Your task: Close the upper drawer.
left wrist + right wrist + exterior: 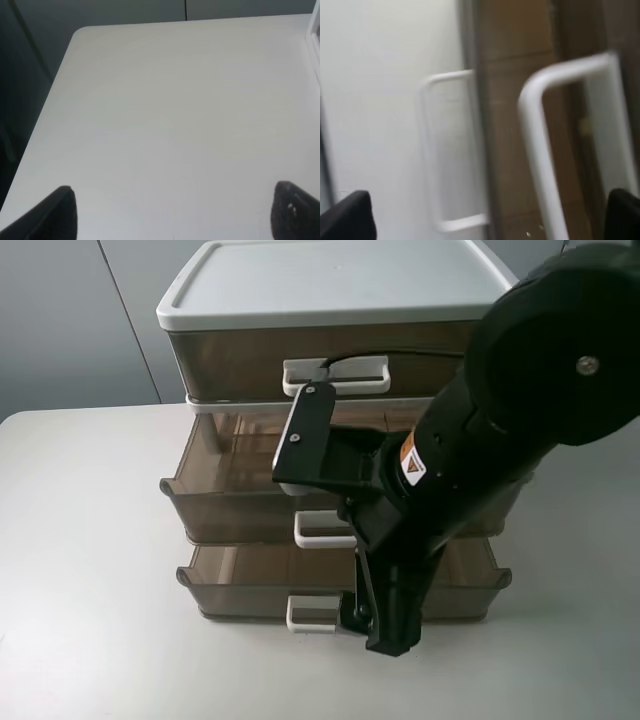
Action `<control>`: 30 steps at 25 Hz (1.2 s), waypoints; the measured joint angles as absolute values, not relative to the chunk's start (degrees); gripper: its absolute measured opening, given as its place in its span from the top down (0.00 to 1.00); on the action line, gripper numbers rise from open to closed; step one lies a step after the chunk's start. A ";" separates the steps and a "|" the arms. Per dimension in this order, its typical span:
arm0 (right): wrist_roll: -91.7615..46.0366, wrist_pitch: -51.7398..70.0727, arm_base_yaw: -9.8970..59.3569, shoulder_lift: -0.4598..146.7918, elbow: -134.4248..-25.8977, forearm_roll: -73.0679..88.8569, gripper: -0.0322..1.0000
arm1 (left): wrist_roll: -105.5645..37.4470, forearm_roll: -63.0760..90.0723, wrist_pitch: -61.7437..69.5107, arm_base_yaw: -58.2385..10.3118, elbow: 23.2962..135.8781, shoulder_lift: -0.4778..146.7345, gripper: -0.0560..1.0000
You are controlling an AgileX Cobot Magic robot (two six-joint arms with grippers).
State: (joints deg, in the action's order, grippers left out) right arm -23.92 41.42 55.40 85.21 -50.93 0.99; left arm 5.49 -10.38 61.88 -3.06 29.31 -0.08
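The upper drawer [230, 512], the middle tier of the three-tier unit, is smoky brown translucent plastic and stands pulled out. Its white loop handle [318, 531] sits just left of my right arm. My right gripper [385, 628] reaches down in front of the unit, low by the bottom drawer's front, right of the handles. In the blurred right wrist view the large white handle [536, 140] of the upper drawer lies between the open fingertips [347, 216] of my right gripper [485, 220]. My left gripper [172, 215] is open over bare table, away from the unit.
The bottom-tier drawer [240, 585] is pulled out further, with its white handle [313, 613] near my right gripper; it also shows in the right wrist view [436, 155]. The taller top-tier drawer [230, 355] is shut. The unit stands on a white table [90, 570].
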 joint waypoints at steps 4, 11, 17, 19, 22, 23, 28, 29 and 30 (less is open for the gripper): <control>-21.93 39.29 55.36 85.26 -50.93 -3.38 0.29 | 5.49 -10.38 61.88 -3.06 29.31 -0.08 0.24; -20.86 43.09 55.27 83.77 -54.55 -6.25 0.29 | 5.49 -10.38 61.88 -3.06 29.31 -0.08 0.24; -24.79 50.28 58.58 79.78 -57.47 -0.58 0.29 | 5.49 -10.38 61.88 -3.06 29.31 -0.08 0.24; -28.07 52.59 59.72 79.20 -57.47 6.02 0.29 | 5.49 -10.38 61.88 -3.06 29.31 -0.08 0.24; -31.48 54.03 59.98 79.43 -57.23 13.65 0.29 | 5.49 -10.38 61.88 -3.06 29.31 -0.08 0.24; -32.35 54.03 59.98 79.71 -56.76 14.36 0.29 | 5.49 -10.38 61.88 -3.06 29.31 -0.08 0.24; -34.06 53.66 59.98 83.44 -54.83 13.61 0.29 | 5.49 -10.38 61.88 -3.06 29.31 -0.08 0.24; -34.34 53.39 59.98 84.26 -54.63 12.62 0.29 | 5.49 -10.38 61.88 -3.06 29.31 -0.08 0.24; -35.04 53.10 59.98 85.08 -54.60 11.86 0.29 | 5.49 -10.38 61.88 -3.06 29.31 -0.08 0.24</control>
State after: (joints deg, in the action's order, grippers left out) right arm -35.04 53.10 59.98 85.08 -54.60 11.86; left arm 5.49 -10.38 61.88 -3.06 29.31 -0.08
